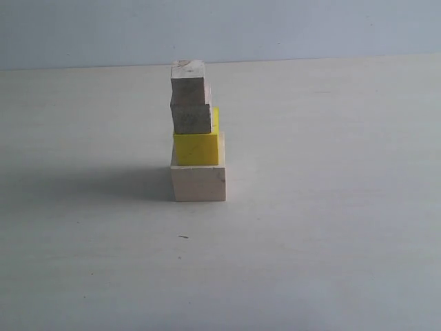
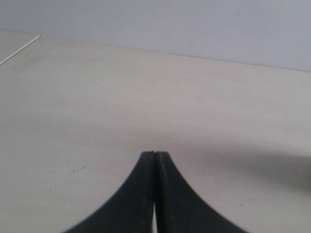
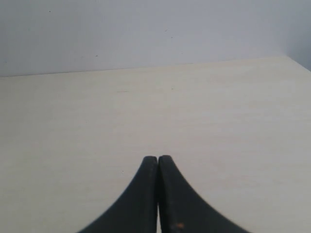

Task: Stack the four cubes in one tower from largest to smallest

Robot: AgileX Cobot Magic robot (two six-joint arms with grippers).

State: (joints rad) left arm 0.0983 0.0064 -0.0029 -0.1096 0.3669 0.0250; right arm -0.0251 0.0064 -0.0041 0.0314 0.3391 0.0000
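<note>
Black left pincer (image 2: 154,153) and right pincer (image 3: 158,157) — both pressed together — gripping nothing.

**A:** how's the left gripper (image 2: 154,154) looking?
**B:** it's sitting fully closed, black fingers (image 2: 138,199) pressing tip to tip, empty.
**A:** and the right gripper (image 3: 158,158)?
**B:** same deal, it's pinching closed on itself, fingers flaring apart back toward the wrist.
</note>
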